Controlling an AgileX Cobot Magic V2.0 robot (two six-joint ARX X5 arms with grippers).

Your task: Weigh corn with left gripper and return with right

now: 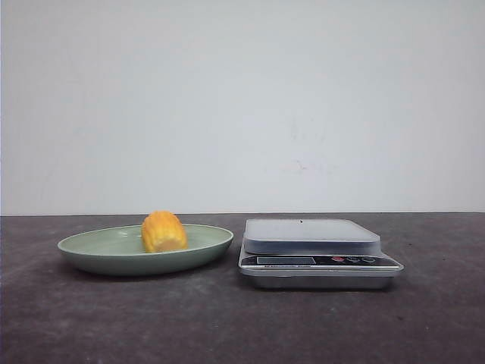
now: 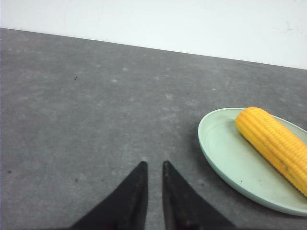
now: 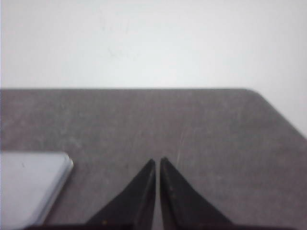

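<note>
Both grippers, left (image 2: 154, 167) and right (image 3: 157, 162), closed, empty above grey table (image 1: 227, 318); ribbed yellow corn (image 1: 164, 231) on smooth green plate (image 1: 91, 254)

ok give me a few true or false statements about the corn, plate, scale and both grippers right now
1. The corn lies on the green plate. True.
2. The scale has something on its platform. False: the platform is bare.
3. The left gripper holds the corn. False: it holds nothing; its fingers are nearly together over the table.
4. The right gripper is shut and holds nothing. True.
5. In the front view, the plate is left of the scale. True.
</note>
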